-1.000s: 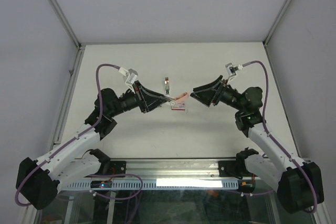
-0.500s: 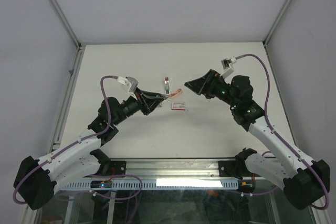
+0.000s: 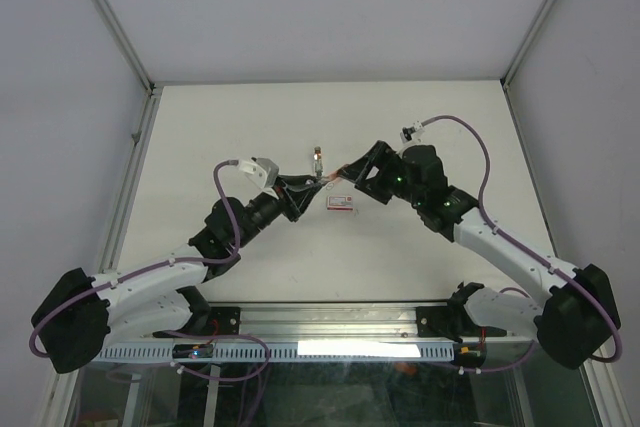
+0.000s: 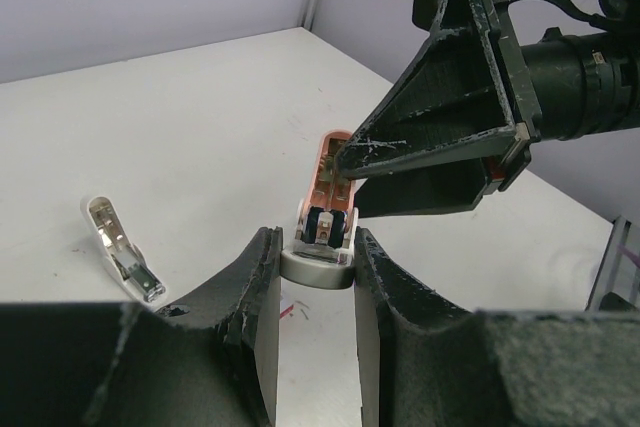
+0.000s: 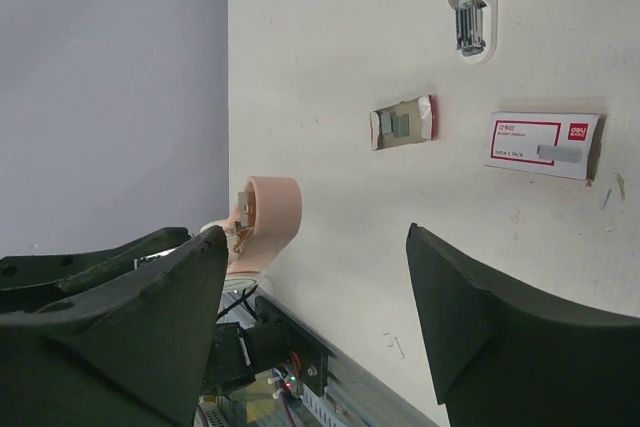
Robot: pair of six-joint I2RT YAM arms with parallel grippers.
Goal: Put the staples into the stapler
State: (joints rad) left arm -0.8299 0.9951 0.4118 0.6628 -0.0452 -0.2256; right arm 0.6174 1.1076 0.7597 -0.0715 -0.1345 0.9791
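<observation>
Fingers of the left gripper (image 4: 315,247), matte black and coarse-grained, clamp the round silvery base of the stapler (image 4: 325,177), whose glossy pink shell stands opened over a metal channel. The right gripper (image 5: 318,237) is spread wide, with one scuffed wedge tip against that open top. The staples (image 5: 398,125), a flat grey block in a torn card tray, lie on the off-white table (image 5: 330,47) near a red-and-white box (image 5: 530,137).
</observation>
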